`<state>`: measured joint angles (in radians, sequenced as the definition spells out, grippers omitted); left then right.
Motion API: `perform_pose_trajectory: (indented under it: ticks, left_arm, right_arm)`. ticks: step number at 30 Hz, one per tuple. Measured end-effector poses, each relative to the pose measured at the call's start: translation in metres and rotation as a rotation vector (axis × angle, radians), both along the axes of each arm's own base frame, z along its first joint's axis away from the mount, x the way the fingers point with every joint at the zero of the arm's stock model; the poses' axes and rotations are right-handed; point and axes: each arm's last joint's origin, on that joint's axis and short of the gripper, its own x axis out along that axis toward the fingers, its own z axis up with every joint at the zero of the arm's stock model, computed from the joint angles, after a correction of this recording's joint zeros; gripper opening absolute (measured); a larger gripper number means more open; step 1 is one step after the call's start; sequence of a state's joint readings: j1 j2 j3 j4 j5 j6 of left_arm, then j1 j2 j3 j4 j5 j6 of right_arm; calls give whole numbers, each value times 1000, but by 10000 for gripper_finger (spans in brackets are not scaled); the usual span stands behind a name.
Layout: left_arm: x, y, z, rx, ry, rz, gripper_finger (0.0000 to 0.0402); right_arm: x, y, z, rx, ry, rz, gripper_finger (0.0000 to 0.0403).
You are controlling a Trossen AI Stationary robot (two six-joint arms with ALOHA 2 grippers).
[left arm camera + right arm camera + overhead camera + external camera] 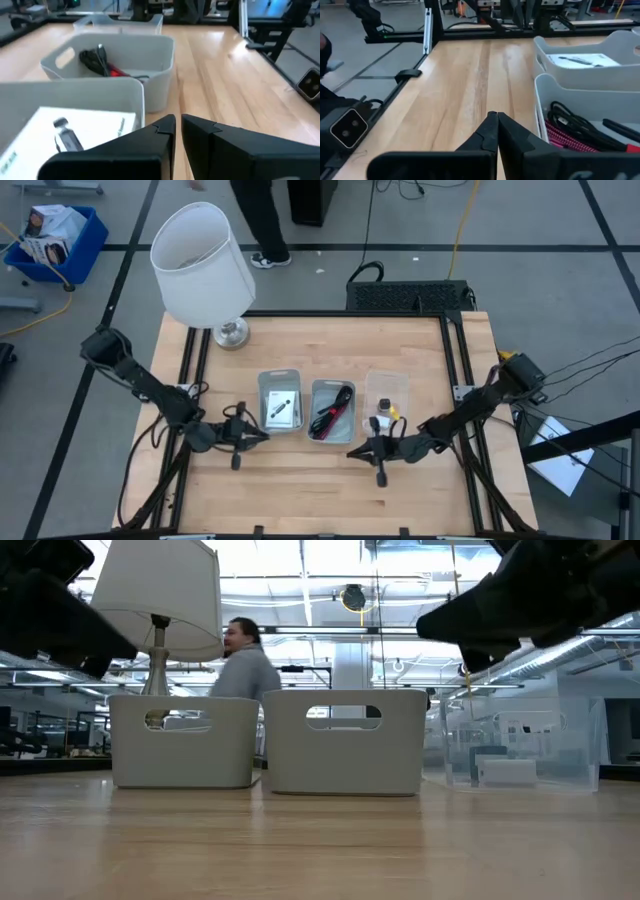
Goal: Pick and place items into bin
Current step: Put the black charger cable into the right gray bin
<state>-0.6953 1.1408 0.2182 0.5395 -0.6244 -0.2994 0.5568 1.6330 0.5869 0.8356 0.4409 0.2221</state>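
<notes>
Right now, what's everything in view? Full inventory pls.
Bins: 2, grey, side by side mid-table: left bin, middle bin.
Clear container: 1, transparent, right of the bins, small items inside.
Card: 1, white with black marks, in left bin.
Cable: 1, red and black, coiled in middle bin.
Lamp: 1, white shade, silver base, table's far left corner.
Table: 1, light wood.
Person: 1, behind the table.
Left gripper: dark, beside left bin.
Right gripper: dark, shut, near middle bin.
</notes>
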Motion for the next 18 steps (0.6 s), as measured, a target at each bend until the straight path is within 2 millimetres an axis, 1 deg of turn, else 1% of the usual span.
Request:
perform_pose_trajectory:
  ticks: [6,12,18]
  left_arm:
    - [0,-7,-15,-7,63,3,37]
    - [1,-8,-21,-8,90,11,37]
    - [0,-4,-26,1,137,51,37]
  right_arm:
    - [3,2,-14,20,43,-9,0]
    - [14,9,-12,60,47,52,0]
    - [24,7,-17,57,100,21,0]
